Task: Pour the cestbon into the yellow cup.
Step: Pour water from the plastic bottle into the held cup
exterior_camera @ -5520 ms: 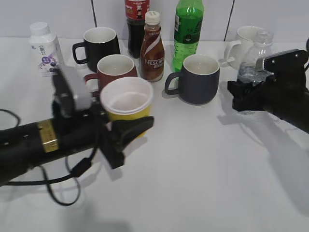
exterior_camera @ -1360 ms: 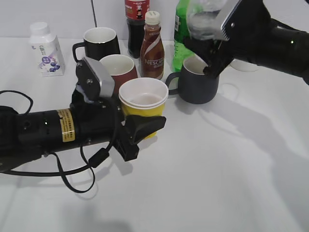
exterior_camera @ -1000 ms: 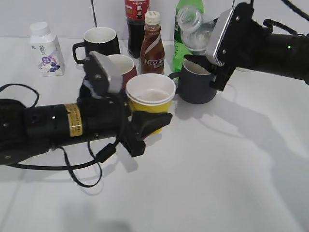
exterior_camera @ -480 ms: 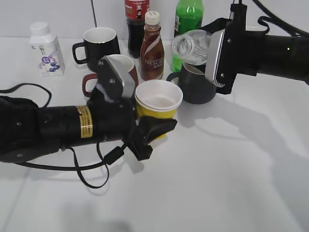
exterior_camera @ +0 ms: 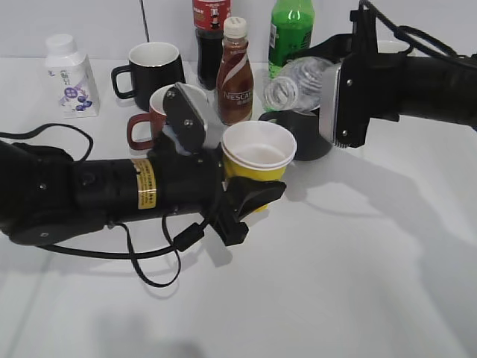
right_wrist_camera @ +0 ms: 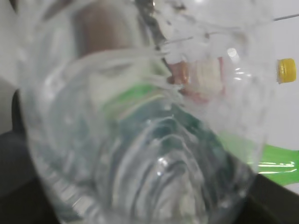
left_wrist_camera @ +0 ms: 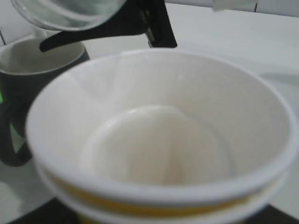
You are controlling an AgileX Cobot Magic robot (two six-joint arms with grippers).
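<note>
My left gripper [exterior_camera: 250,195] is shut on the yellow cup [exterior_camera: 258,156] and holds it upright above the table; its white inside [left_wrist_camera: 159,144] fills the left wrist view. My right gripper [exterior_camera: 337,104] is shut on the cestbon [exterior_camera: 299,80], a clear bottle tipped on its side with its neck pointing left and down, just above and behind the cup's rim. The bottle's clear body [right_wrist_camera: 140,140] fills the right wrist view, and its end shows at the top of the left wrist view [left_wrist_camera: 70,11].
Behind the cup stand a dark red mug [exterior_camera: 160,112], a black mug [exterior_camera: 153,67], a dark grey mug [exterior_camera: 305,134], a brown Nescafe bottle [exterior_camera: 235,71], a bright green bottle [exterior_camera: 289,33], a cola bottle [exterior_camera: 211,26] and a white milk bottle [exterior_camera: 71,74].
The left gripper has carried the yellow cup right. The right gripper has brought the bottle from the right, raised it and tipped it over toward the cup.
</note>
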